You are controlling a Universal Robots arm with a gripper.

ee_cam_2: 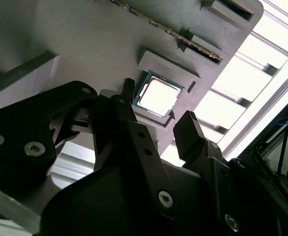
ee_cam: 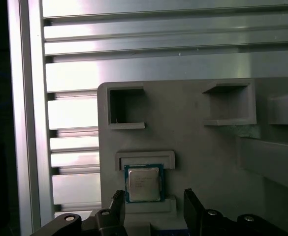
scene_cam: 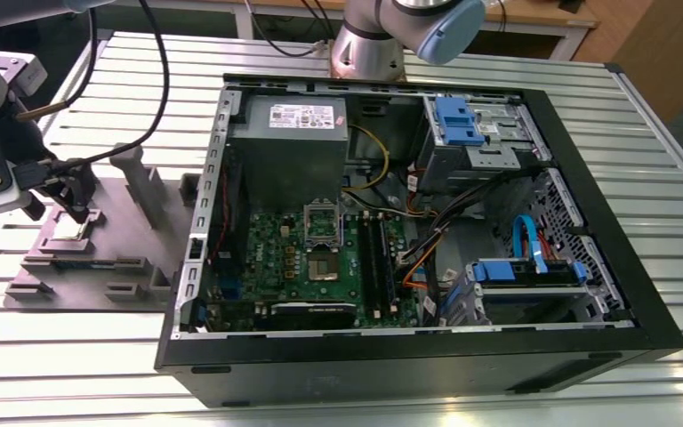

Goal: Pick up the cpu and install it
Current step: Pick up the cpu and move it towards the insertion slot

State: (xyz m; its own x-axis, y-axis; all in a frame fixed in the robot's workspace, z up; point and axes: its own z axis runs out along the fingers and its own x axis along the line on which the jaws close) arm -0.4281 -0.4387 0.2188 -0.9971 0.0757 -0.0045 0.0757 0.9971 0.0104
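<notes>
The claw [ee_cam: 153, 194] hangs with its fingers [ee_cam: 190, 204] apart, one on each side of the cpu [ee_cam: 144, 183], clamped on nothing. The cpu lies flat, silver top up, in a shallow pocket of the grey fixture [ee_cam: 193, 147]. I cannot tell whether the fingers touch its edges.

The chip looks thin, with little edge to hold. If the claw closes off-centre or too high, I judge one finger could push a corner up the pocket's lip. The cpu could then tilt, jam or slip free. The raised walls [ee_cam: 144, 158] on two sides of the pocket leave little room, so a finger could catch on them.

The fixture sits on the slatted table [scene_cam: 81, 356], beside the open case [scene_cam: 413, 365]. Inside the case the socket [scene_cam: 321, 222] lies well apart from the cpu. The tall grey box [scene_cam: 288, 156] stands just beside it, and loose cables [scene_cam: 437, 222] crowd the other side.
</notes>
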